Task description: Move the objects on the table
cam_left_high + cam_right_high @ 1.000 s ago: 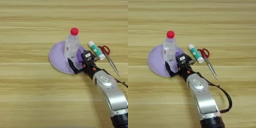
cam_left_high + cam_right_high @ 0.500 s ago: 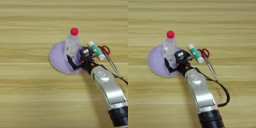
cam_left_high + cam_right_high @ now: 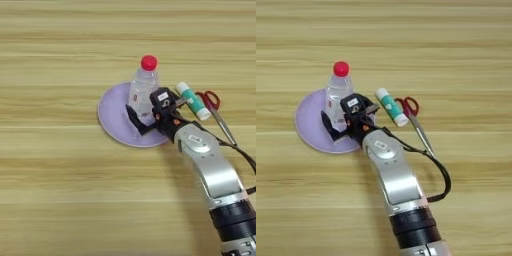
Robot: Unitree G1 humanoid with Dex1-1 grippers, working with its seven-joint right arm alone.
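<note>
A clear plastic bottle (image 3: 142, 85) with a red cap stands upright on a round purple plate (image 3: 111, 112) in the middle of the table (image 3: 60, 190). My right gripper (image 3: 146, 116) reaches in from the lower right and is open. Its black fingers (image 3: 327, 124) straddle the bottle's lower part, just above the plate. To the right of the plate lies a short teal-and-white tube (image 3: 192, 100), on its side and slanted. The silver forearm (image 3: 393, 175) covers the plate's near right rim.
Red-handled scissors (image 3: 216, 111) lie just right of the tube, blades pointing toward the near right. A black cable (image 3: 438, 170) loops off the forearm on its right side.
The gripper has moved up and left from the plate's near right edge onto the plate, and its fingers now flank the bottle's base. Bottle, tube and scissors stay put.
</note>
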